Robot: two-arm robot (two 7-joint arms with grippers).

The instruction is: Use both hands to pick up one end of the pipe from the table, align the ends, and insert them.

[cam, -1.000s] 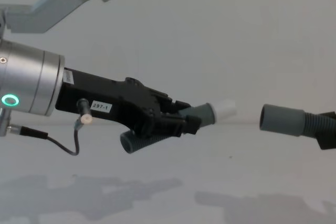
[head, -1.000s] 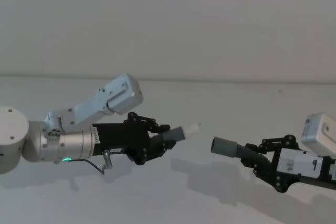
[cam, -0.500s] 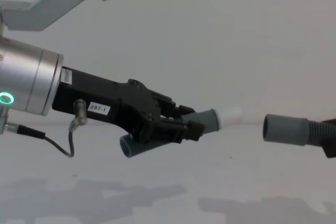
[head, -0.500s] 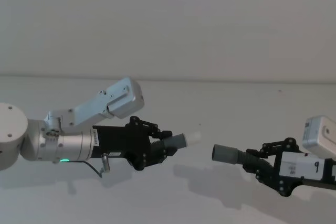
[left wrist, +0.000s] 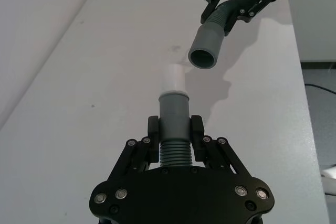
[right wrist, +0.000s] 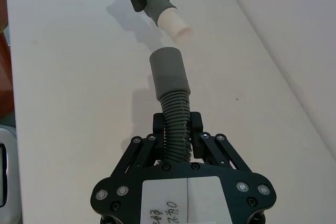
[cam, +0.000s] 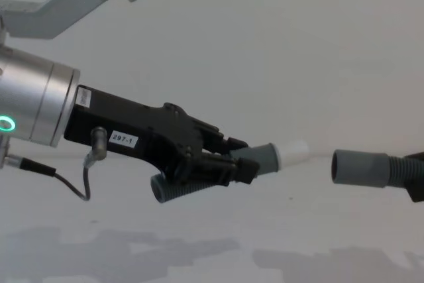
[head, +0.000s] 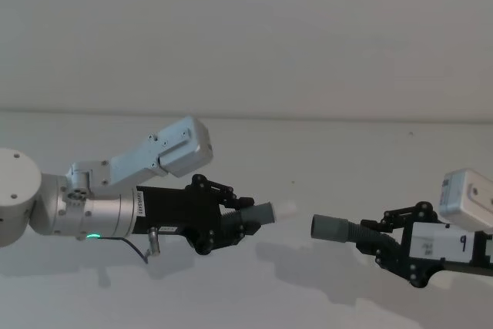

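My left gripper is shut on the ribbed hose of one pipe piece, held above the table. Its white-ringed end points at the other piece. My right gripper is shut on the ribbed part of the second pipe piece. That piece's wide grey collar faces left. A small gap separates the two ends. The white end sits a little higher than the collar mouth. In the left wrist view the collar's hollow mouth lies slightly off the white end's line.
A thin grey cable hangs under the left arm's silver wrist. The pale wall rises behind the table. Both pipe pieces cast shadows on the table surface below.
Both grippers have sunk slightly with their pipe pieces. The left piece has levelled out and its white end has come closer to the collar, so the gap is narrower.
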